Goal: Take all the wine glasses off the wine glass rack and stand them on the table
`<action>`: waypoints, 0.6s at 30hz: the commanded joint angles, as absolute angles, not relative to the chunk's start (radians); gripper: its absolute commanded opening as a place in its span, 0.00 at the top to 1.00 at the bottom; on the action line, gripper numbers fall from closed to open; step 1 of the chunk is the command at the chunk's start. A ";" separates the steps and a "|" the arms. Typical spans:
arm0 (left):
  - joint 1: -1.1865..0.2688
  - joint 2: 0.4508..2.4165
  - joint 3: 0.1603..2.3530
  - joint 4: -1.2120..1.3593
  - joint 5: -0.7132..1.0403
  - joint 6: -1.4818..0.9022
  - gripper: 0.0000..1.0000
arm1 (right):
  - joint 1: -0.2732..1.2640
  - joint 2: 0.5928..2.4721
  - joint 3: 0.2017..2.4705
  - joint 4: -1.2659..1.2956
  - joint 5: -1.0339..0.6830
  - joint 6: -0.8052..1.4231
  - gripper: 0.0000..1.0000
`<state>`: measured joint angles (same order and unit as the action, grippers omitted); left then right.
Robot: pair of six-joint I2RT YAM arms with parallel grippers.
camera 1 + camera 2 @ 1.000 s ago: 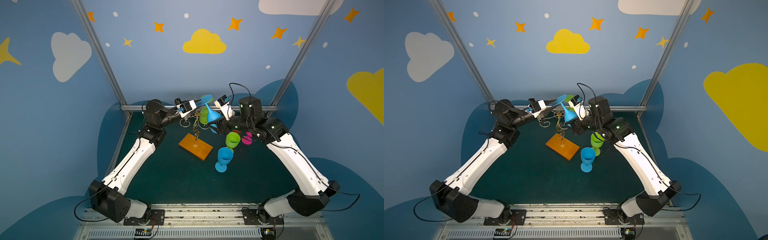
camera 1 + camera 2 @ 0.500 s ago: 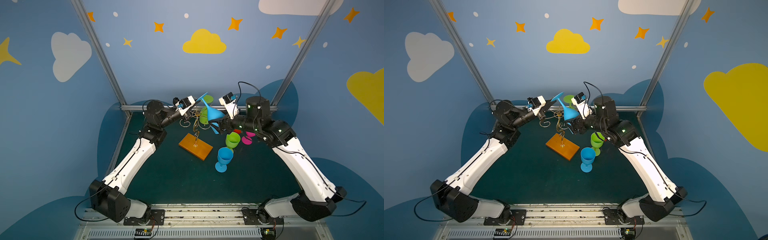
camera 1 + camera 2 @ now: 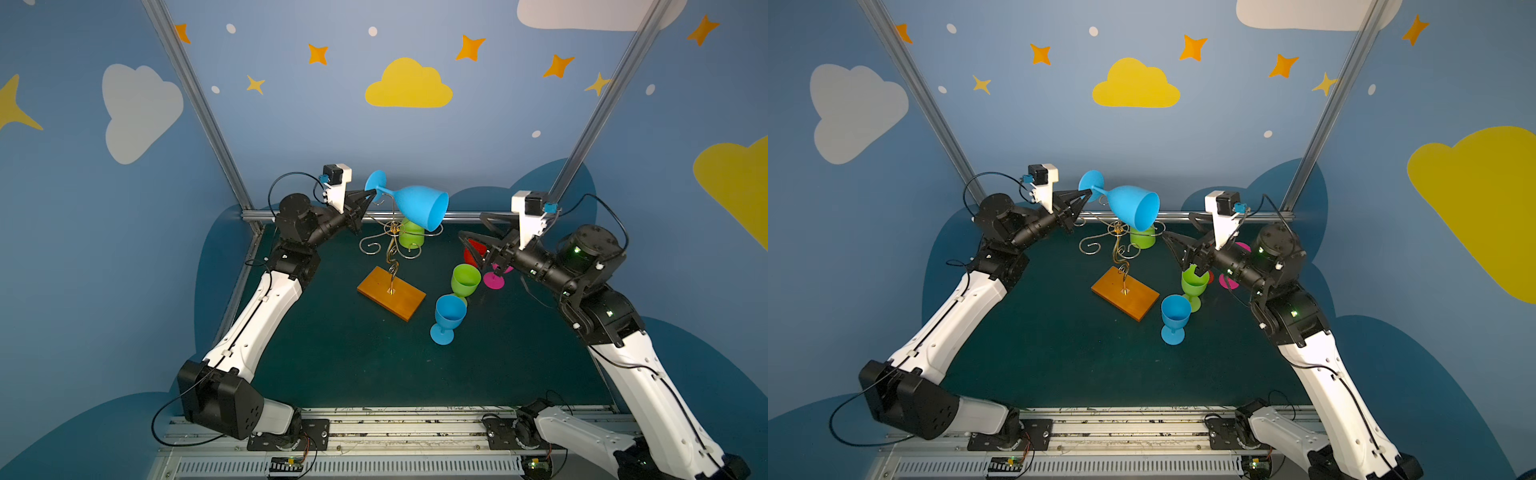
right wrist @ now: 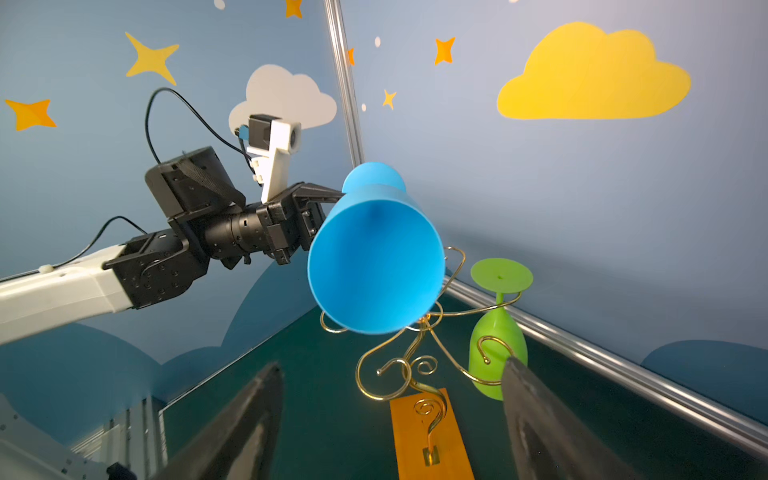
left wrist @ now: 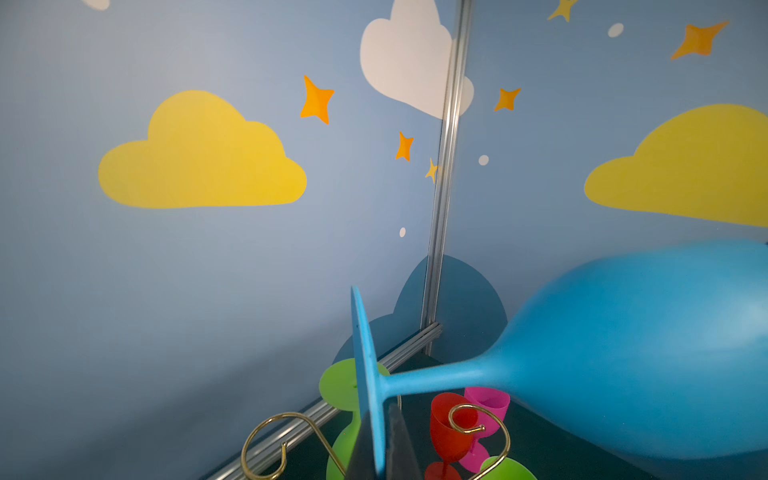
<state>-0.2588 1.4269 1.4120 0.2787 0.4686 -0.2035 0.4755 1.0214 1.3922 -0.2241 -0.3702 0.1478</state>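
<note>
Blue plastic wine glass (image 3: 419, 206), tilted above gold wire rack (image 3: 392, 249): clamped at foot by left gripper (image 3: 365, 196). Right gripper (image 3: 471, 228) beside rack, jaws apart, empty.

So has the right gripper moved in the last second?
Yes. The right gripper has pulled back rightward, away from the wine glass rack, toward the pink glass; its jaws stand open.

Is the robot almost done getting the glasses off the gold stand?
Partly. The left gripper holds a blue glass sideways, lifted clear above the rack. Four glasses stand on the table already. One green glass still hangs upside down. The right gripper waits open.
</note>
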 commanded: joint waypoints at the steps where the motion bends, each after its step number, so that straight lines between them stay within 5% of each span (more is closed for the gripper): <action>1: -0.252 1.430 1.429 0.313 0.529 -0.334 0.97 | 0.465 1.010 1.373 -0.175 -0.331 0.187 0.24; 18: -0.253 1.401 1.379 0.342 0.554 -0.304 0.97 | 0.466 1.205 1.515 -0.099 -0.451 0.277 0.33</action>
<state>-0.2497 1.4281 1.3857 0.3080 0.5365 -0.3176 0.4679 1.1919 1.4628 -0.1581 -0.4034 0.2478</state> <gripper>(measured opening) 0.050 0.670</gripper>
